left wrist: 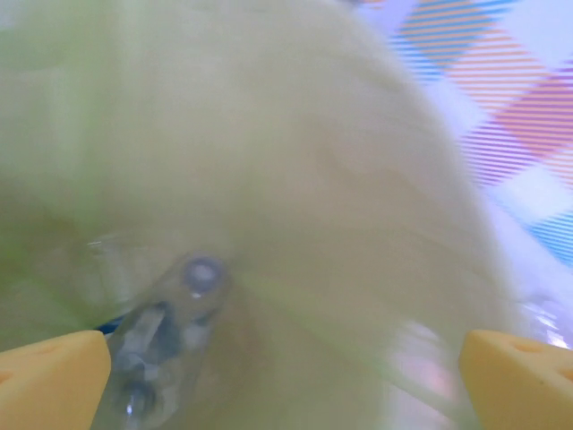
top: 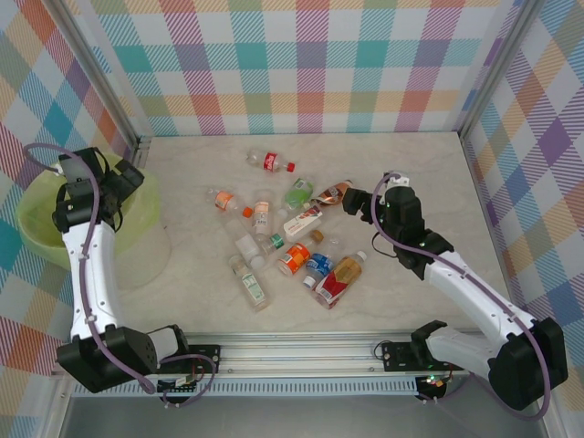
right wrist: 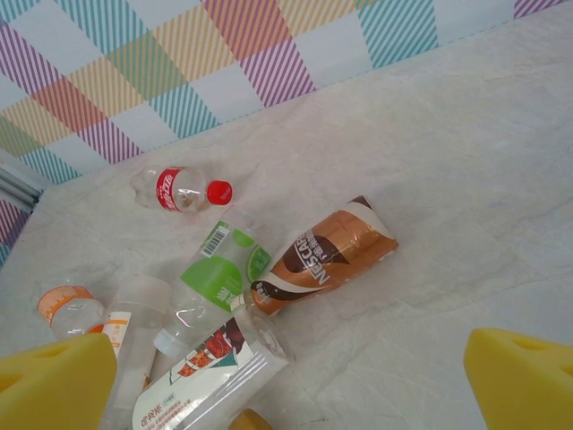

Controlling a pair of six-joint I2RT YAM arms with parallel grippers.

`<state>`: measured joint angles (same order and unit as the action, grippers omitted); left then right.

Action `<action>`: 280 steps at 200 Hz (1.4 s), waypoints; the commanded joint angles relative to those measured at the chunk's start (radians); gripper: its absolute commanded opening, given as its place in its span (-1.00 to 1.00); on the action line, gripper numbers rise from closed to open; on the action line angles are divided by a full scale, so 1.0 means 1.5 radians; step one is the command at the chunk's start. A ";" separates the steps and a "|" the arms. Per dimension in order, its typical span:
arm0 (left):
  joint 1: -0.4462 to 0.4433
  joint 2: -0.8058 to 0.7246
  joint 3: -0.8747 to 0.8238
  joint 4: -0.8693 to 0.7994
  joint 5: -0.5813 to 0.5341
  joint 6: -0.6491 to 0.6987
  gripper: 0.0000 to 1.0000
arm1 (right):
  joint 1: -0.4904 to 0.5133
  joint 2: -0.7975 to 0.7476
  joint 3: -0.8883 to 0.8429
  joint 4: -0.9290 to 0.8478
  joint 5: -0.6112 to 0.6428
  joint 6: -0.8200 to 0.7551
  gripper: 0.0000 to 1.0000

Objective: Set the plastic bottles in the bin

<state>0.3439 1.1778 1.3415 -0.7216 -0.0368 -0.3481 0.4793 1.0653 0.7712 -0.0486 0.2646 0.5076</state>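
Dropping clear bottle (left wrist: 166, 336) into bin (top: 36, 233) at left, left gripper (top: 123, 182) spread wide; right gripper (top: 351, 199) gaping beside brown bottle (right wrist: 327, 255), needing descent, closing

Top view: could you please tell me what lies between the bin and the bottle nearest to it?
Nothing. In the top view, the table is bare between the bin and the nearest bottle, the orange-labelled one.
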 commanded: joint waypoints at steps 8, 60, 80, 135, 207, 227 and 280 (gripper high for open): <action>-0.004 -0.060 -0.005 0.083 0.211 -0.017 1.00 | 0.002 -0.007 -0.014 -0.046 -0.006 -0.018 0.99; -0.103 -0.075 0.043 0.033 0.233 0.004 1.00 | 0.002 0.018 -0.008 -0.101 -0.076 -0.038 0.99; -0.153 -0.079 0.051 0.014 0.267 0.007 1.00 | 0.002 0.029 -0.009 -0.113 -0.120 -0.043 0.99; -0.373 -0.095 -0.086 0.065 0.233 -0.047 1.00 | 0.002 0.076 0.016 -0.318 -0.082 0.097 0.99; -0.401 -0.110 -0.261 0.236 0.240 -0.139 1.00 | 0.006 0.087 -0.050 -0.335 -0.244 0.315 0.95; -0.402 -0.111 -0.275 0.258 0.243 -0.133 1.00 | 0.007 0.112 -0.053 -0.308 -0.266 0.329 0.91; -0.405 -0.131 -0.306 0.265 0.227 -0.125 1.00 | 0.048 0.197 -0.037 -0.300 -0.219 0.363 0.83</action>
<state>-0.2501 1.0176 0.9100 -0.3595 0.3210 -0.5350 0.5259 1.3205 0.6994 -0.5110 -0.0929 0.9962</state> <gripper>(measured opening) 0.999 0.926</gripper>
